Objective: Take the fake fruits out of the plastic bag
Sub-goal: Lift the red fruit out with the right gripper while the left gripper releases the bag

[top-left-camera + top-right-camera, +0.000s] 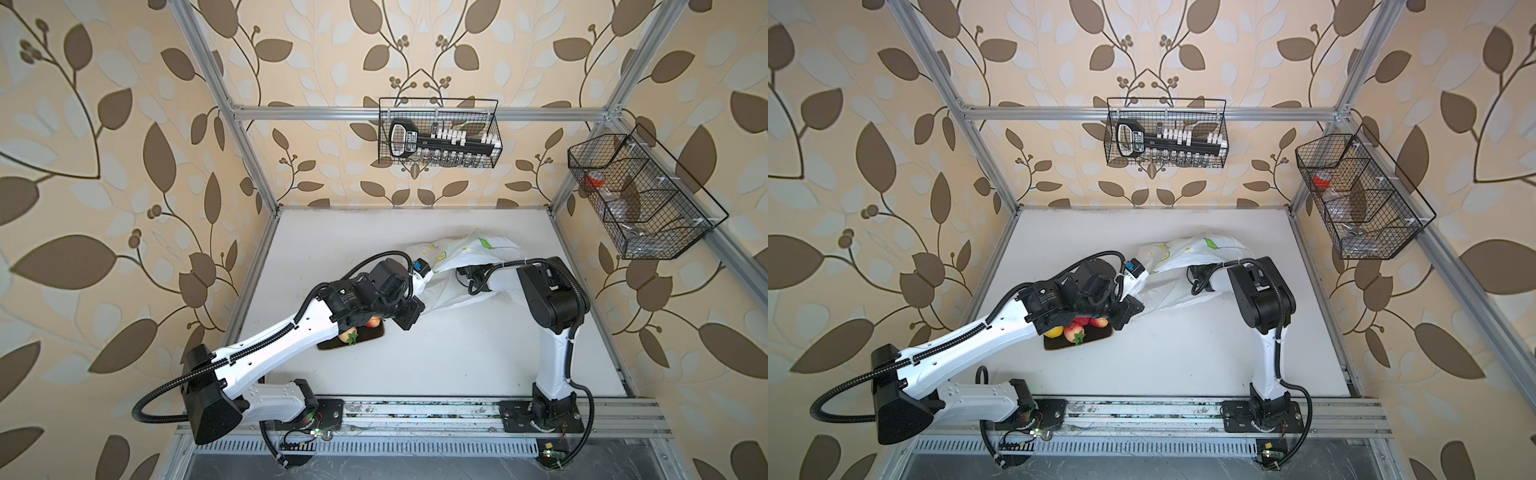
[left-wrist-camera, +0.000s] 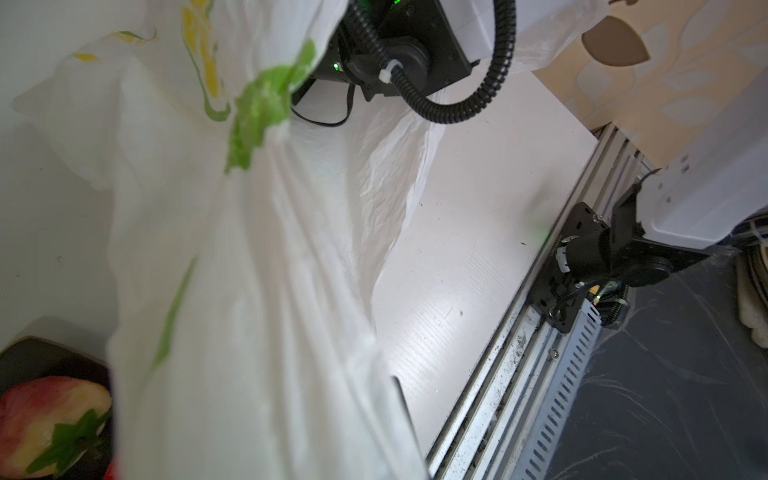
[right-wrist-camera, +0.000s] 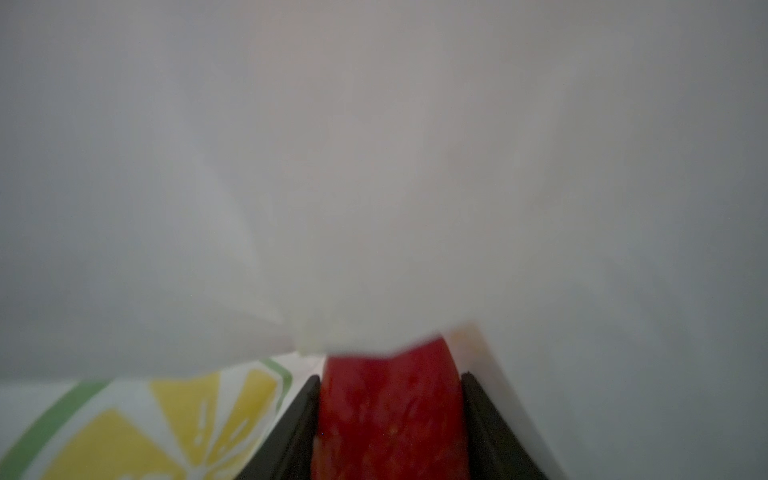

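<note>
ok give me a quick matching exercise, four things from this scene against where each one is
Things:
1 plastic bag
2 red fruit
3 dark tray
4 black tool

Places:
a in a wire basket on the back rail
b held by the right gripper
c bunched in the shut left gripper
d on the table, carrying fruits

Pairs: 1-c, 2-b, 3-d, 4-a

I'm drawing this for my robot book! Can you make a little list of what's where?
Left gripper: shut on the thin white lemon-print plastic bag
Right gripper: inside that bag, shut on a glossy red toy fruit
Dark square tray: holds red and yellow toy fruits
</note>
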Robot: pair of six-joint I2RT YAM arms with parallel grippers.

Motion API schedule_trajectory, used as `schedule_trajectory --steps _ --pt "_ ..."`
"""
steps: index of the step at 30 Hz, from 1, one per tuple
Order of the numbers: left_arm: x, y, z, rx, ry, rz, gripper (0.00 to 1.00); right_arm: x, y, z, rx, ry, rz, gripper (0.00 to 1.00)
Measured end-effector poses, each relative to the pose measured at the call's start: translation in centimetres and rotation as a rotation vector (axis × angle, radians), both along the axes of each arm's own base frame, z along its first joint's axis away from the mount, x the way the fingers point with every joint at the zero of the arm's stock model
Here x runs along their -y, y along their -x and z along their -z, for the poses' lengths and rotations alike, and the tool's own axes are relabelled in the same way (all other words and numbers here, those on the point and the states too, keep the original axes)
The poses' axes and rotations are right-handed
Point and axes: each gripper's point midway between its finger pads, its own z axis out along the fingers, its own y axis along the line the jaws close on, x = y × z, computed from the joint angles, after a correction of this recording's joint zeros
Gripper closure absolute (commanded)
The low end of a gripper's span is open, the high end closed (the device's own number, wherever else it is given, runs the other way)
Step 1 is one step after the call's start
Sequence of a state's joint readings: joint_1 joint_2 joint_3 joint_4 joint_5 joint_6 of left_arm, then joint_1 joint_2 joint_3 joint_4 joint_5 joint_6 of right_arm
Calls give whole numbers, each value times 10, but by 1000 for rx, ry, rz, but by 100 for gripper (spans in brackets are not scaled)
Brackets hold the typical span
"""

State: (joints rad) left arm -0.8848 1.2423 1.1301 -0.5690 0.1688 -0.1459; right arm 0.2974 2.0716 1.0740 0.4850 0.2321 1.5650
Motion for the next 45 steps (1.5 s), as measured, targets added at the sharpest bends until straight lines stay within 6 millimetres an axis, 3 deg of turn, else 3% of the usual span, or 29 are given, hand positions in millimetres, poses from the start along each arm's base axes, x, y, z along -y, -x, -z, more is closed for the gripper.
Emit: schedule_trajectory --steps 9,18,23,27,30,38,45 --pt "-1 -40 21 54 -110 -148 100 -11 38 -5 -24 29 -174 54" --pt "24 -85 11 125 -118 -235 100 -36 85 -18 1 -2 -420 53" --pt "27 -108 16 128 -125 -269 100 -47 100 -46 61 28 -541 51" --pt "19 -134 19 134 -139 -307 100 -54 109 -82 143 70 -626 51" --pt "13 -151 24 124 -148 -334 100 -59 120 -97 180 96 -690 50" --pt "11 -185 31 109 -151 -355 100 -70 166 -96 160 166 -882 50" --pt "12 -195 50 67 -165 -351 100 -88 204 -118 266 330 -1077 51"
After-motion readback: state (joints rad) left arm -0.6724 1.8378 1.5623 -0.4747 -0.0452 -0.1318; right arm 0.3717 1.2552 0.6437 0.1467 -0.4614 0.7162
